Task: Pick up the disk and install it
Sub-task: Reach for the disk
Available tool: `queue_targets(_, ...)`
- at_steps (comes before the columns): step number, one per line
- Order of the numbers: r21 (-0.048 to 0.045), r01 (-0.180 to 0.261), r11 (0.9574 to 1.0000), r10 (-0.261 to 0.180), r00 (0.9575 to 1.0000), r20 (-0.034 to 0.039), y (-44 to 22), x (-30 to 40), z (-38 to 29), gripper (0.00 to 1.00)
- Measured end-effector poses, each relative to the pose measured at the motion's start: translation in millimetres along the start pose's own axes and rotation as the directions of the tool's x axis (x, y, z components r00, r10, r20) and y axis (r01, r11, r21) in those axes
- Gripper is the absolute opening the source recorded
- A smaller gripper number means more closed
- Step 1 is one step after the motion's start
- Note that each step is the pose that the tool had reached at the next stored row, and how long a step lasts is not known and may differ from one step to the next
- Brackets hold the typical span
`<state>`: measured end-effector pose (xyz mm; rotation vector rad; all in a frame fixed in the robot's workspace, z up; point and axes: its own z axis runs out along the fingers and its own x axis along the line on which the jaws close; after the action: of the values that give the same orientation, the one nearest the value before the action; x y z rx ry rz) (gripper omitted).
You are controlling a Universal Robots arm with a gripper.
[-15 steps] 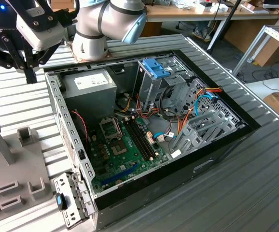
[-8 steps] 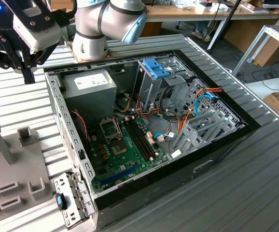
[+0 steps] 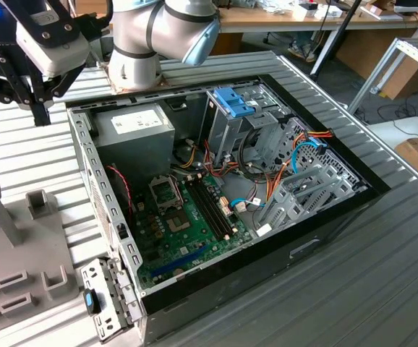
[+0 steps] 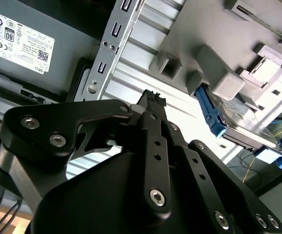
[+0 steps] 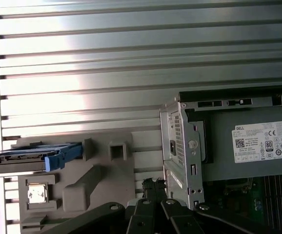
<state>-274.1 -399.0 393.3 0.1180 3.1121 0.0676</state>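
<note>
Beside the computer case (image 5: 180, 141), the hand (image 5: 153, 184) hangs closed and empty; the disk (image 5: 29, 157) sits apart on a grey fixture (image 5: 82, 183).

Silver-grey arm (image 3: 133, 43) with a pale blue joint cap (image 3: 200, 45); black gripper (image 4: 153, 100) of linked bars, studded with silver screws (image 4: 156, 197).

1. Exterior view: bright, even light is cast from above, and a soft sheen is seen on the ribbed table (image 3: 382, 275).
2. The inside of the computer case (image 3: 267, 264) is shaded by its own walls.
3. First wrist view: hard glare bands are laid across the table ribs and washed to near-white.
4. Second wrist view: the gripper (image 4: 153, 100) is rendered near-black against blown-out table strips, and a highlight on the grey holder (image 4: 214, 68) is clipped.
</note>
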Motion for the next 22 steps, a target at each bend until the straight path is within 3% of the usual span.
queue_targets(6,-0.0001,0.000,1.0000,0.000,1.0000,0.0001,-0.9,12.5,-0.3,0.11)
queue_targets(20,0.0000,0.000,1.0000,0.000,1.0000,0.0000,-1.8,24.3,-0.7,0.11)
queue_targets(22,-0.0001,0.000,1.0000,0.000,1.0000,0.0001,-2.2,28.8,-0.8,0.11)
